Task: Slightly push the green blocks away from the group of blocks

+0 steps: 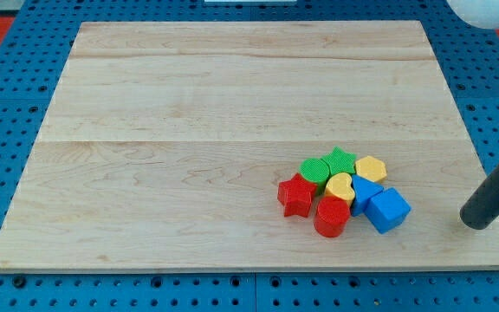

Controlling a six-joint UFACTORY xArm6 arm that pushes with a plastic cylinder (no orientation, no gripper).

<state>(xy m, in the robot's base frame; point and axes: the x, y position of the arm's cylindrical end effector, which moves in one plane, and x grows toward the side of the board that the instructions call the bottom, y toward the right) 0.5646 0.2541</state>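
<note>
My tip [473, 221] rests on the worktop [189, 173] near the view's right edge, well apart from the cluster and on the level of its lower blocks; the rod has no gripper, so nothing is grasped or released here, only pushed. Nearest the view's bottom lie the red cylinder-like block [331, 217] and the blue cube [388, 210], with the red star [295, 195] to their left and a second blue block [365, 192] tucked behind the cube. Next come the yellow heart [340, 186] in the middle and the yellow hexagon-like block [371, 168] toward the right. Farthest back, at the cluster's top edge, sit the green round block [314, 171] and the green star [340, 159], touching each other and the yellow pieces. To do this well, I judge the tip cannot drive straight in from where it stands, since blue and yellow blocks lie between. It should wedge in from the yellow side and nudge the greens toward the view's upper left, briefly and gently, so that the neighbours stay put.
</note>
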